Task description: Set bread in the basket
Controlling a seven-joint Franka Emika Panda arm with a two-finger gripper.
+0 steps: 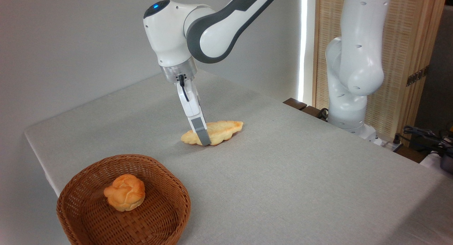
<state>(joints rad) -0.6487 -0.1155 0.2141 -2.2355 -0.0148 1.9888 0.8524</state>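
Note:
The bread (223,128), a long golden-yellow loaf with scalloped edges, lies flat on the grey table near its middle. My gripper (205,140) reaches down at the loaf's left part, its tip at table level. One grey-padded finger (200,130) stands against the loaf's near edge; the other finger is hidden behind it, so I cannot tell the gap between the fingers or whether they grip. The round brown wicker basket (182,202) sits at the front left corner, well apart from the loaf.
A small knotted orange-brown bun (124,192) lies inside the basket. The arm's white base (348,107) stands at the table's far right edge, with cables and a wooden screen behind it. The table's left edge runs just beside the basket.

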